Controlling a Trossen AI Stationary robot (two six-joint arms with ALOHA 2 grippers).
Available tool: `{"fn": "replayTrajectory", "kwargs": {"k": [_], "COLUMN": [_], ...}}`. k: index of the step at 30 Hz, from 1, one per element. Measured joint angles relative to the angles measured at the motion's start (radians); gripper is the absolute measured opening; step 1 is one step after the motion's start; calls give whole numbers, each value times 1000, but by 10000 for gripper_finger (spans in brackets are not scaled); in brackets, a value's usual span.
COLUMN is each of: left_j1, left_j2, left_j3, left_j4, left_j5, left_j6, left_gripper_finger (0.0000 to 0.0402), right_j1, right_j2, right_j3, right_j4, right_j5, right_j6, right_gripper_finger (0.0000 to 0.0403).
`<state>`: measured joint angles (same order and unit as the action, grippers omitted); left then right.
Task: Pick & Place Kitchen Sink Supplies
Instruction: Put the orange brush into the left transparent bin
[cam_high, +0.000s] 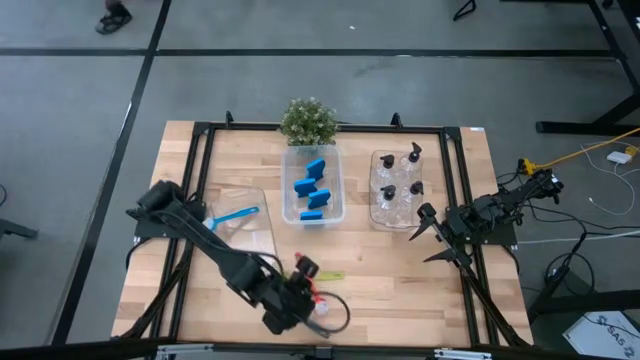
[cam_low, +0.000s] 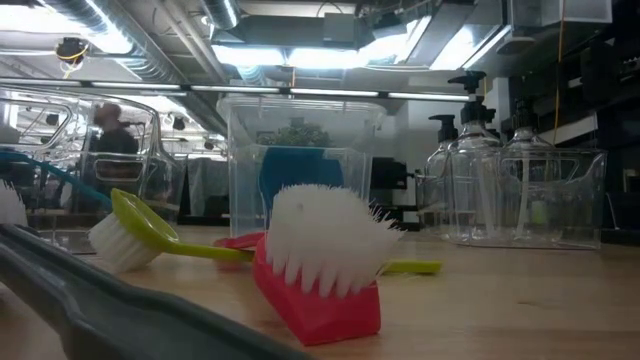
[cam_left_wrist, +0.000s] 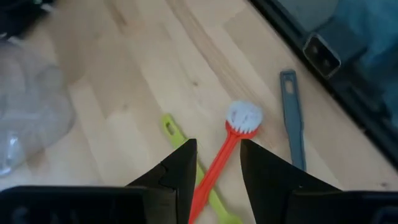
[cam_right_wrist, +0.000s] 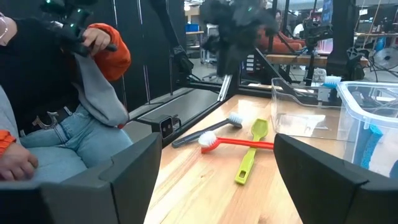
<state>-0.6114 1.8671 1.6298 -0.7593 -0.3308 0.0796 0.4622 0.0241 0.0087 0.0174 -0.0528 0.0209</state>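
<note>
In the high view the left gripper (cam_high: 303, 268) is seen at about six o'clock on the counter (cam_high: 380, 285), poised over the red brush (cam_high: 318, 294), which lies on the bare wood beside the yellow-green brush (cam_high: 330, 276); the blue brush (cam_high: 236, 214) rests in the left bin (cam_high: 262, 238), the blue sponges (cam_high: 313, 192) in the middle bin (cam_high: 341, 180) near twelve o'clock, and the pump bottles (cam_high: 400, 180) in the right bin (cam_high: 373, 190), while the right gripper (cam_high: 430, 237) is held waiting at about three o'clock with its fingers spread. In the low view the red brush (cam_low: 315, 265) is shown bristles-up, its white tuft soft and yielding, its plastic body judged light and stiff (hardly a fragile thing). In the left wrist view the fingers (cam_left_wrist: 177, 174) are seen parted and empty, straddling the thin red handle (cam_left_wrist: 214, 177); the grey brush (cam_left_wrist: 291, 115) lies a little apart. The handle is judged smooth and possibly slippery, so the mid-handle, not the bristle head, appears the better place for a hold. In the right wrist view the three loose brushes are seen near the counter's edge, the red one (cam_right_wrist: 233, 142) crossing over the yellow-green one (cam_right_wrist: 250, 152), so the latter may be disturbed when the red one is lifted. No brand, label or legible writing is made out on the brushes in any view.
</note>
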Motion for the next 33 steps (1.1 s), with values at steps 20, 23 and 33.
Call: {"fn": "replayTrajectory", "kwargs": {"k": [20, 23, 33], "left_j1": [64, 86, 106], "left_j2": [163, 164, 235], "left_j3": [21, 21, 20], "left_j4": [0, 1, 0], "left_j5": [128, 178, 193], "left_j6": [75, 65, 133], "left_gripper_finger": [118, 118, 118], "right_j1": [0, 0, 0], "right_j2": [0, 0, 0], "right_j3": [0, 0, 0], "right_j4": [0, 0, 0], "right_j5": [0, 0, 0], "right_j6": [0, -1, -2], "right_gripper_finger": [308, 308, 308]}}
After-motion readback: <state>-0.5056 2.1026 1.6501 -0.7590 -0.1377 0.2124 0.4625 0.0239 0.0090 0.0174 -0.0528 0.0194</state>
